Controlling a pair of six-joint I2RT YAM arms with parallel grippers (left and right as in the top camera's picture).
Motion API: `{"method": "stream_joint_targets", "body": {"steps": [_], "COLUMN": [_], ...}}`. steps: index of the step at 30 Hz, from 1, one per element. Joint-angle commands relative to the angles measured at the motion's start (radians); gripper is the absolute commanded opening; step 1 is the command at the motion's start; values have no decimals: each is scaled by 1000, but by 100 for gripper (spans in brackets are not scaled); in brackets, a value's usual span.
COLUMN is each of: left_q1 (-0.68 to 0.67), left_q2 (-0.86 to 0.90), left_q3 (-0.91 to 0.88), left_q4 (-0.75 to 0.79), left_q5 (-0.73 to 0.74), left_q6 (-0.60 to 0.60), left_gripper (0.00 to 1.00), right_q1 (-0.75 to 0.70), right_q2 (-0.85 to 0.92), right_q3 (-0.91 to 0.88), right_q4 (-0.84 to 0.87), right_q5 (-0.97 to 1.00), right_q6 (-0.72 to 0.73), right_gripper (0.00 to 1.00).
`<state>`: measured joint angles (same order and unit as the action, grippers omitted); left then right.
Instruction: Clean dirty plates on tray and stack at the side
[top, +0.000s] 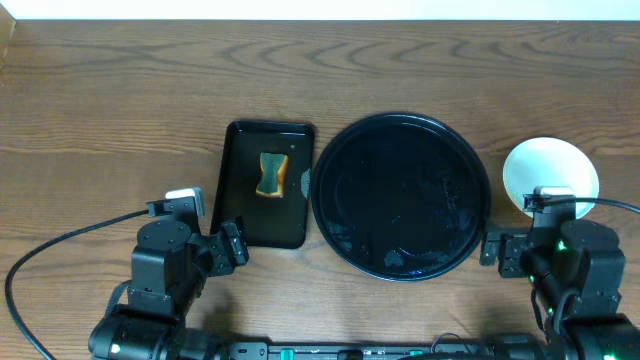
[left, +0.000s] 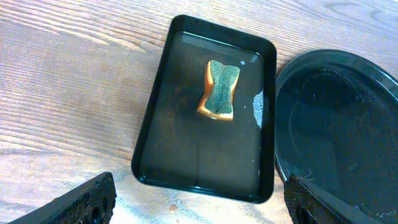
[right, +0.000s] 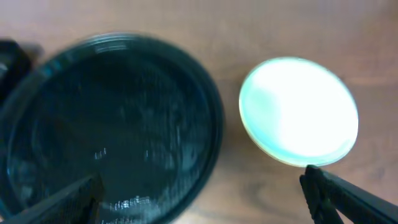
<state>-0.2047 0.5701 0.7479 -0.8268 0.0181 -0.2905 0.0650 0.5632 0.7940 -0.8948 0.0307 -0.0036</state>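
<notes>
The large round black tray lies at the table's middle right with no plate on it. It also shows in the left wrist view and the right wrist view. A pale mint plate lies on the wood to the tray's right, seen from above, so I cannot tell whether more plates lie under it. It shows bright in the right wrist view. My left gripper is open and empty, near the small tray's front edge. My right gripper is open and empty, in front of the gap between tray and plate.
A smaller rectangular black tray left of the round tray holds a yellow sponge with a green scouring face. It shows in the left wrist view with the sponge. Cables run across the table's front corners.
</notes>
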Motion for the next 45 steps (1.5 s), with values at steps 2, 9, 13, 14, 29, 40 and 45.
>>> {"method": "stream_joint_targets", "body": {"steps": [2, 9, 13, 14, 29, 40, 45], "left_q1": [0, 0, 0, 0, 1, 0, 0], "left_q2": [-3, -3, -3, -3, -3, -3, -3], "left_q3": [-8, -8, -8, -8, -8, -8, -8], "left_q4": [0, 0, 0, 0, 0, 0, 0], "left_q5": [-15, -15, -15, -15, -15, -15, -15], "left_q6": [13, 13, 12, 13, 13, 13, 13], "left_gripper": [88, 88, 88, 88, 88, 88, 88], "right_q1": [8, 8, 8, 8, -12, -11, -11], "right_q2": [-104, -331, -434, -454, -558, -557, -557], "right_q3": [-80, -309, -444, -474, -789, -789, -789], "right_q4": [92, 361, 537, 579, 994, 821, 821], "right_q5": [-51, -101, -110, -110, -5, -46, -46], "right_q6": [-95, -95, -85, -77, 19, 25, 25], "right_gripper": [99, 99, 99, 99, 99, 99, 99]}}
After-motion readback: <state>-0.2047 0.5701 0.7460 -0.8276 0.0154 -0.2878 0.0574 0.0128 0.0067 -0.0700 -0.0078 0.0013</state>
